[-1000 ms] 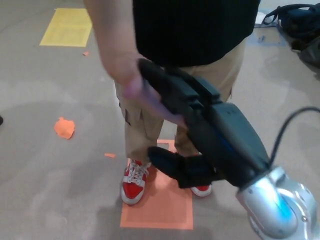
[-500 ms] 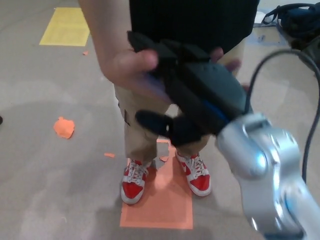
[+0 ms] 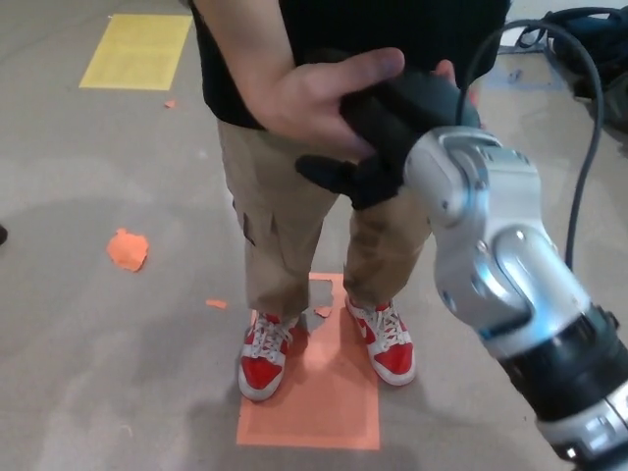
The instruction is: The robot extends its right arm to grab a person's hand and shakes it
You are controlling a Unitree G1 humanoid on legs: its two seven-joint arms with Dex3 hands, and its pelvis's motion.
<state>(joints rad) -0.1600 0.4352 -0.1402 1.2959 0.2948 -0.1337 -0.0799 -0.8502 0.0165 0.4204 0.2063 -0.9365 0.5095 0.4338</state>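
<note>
Robot's right hand, raised at chest height, is clasped with the person's hand, which wraps over its black fingers from the left. Squeezing harder could pinch the person; a loose clasp could slip apart mid-shake, I judge.

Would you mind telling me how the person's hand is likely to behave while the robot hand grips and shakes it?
The person's hand will probably give rather than stay stiff: soft fingers wrap over the black robot hand. It likely grips back, so slipping seems unlikely. Being attached to the person's arm, it may resist or follow the shake unpredictably; a gentle squeeze seems wise.
</note>
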